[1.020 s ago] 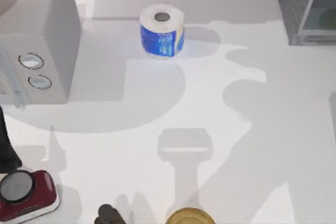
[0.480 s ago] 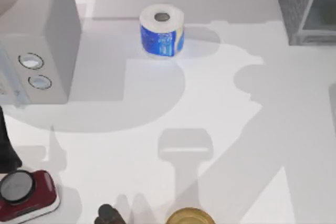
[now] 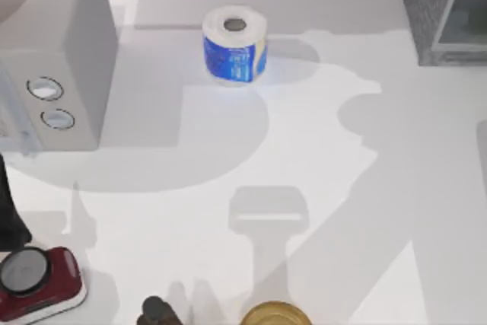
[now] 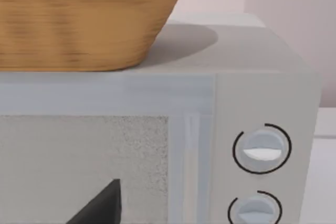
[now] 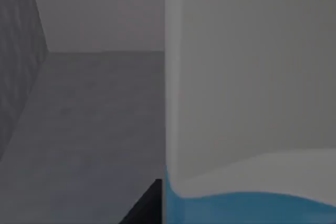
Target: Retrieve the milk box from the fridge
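White tabletop (image 3: 319, 264) under a pale wall, long arm shadows falling across it toward the far right corner. My right wrist camera sits inside a grey interior, floor and side wall around it, so I judge my right arm is reaching into the dark grey speckled fridge with its pale frame and glassy greenish panel (image 3: 426, 5) at the table's far right. One dark fingertip (image 5: 149, 203) of that gripper pokes into the shot; whether the fingers are spread or pinching, I cannot tell.

Right against the lens stands the milk box (image 5: 247, 103), a tall carton face, pale above with a light-blue band starting lower down. Its edge runs vertical, so the long axis is upright and the carton looks to be standing on the fridge floor. It lies straight ahead of the right gripper, just beside that fingertip; contact I cannot confirm. The coming move turns on that: the carton is dead ahead and upright, so a level pinch across its sides looks right.

My left arm is parked at the left, facing the light grey appliance with two round knobs (image 4: 260, 150), a woven tan basket (image 4: 84, 19) on top. The white-and-blue toilet paper roll (image 3: 234, 45) stands far centre, well apart.
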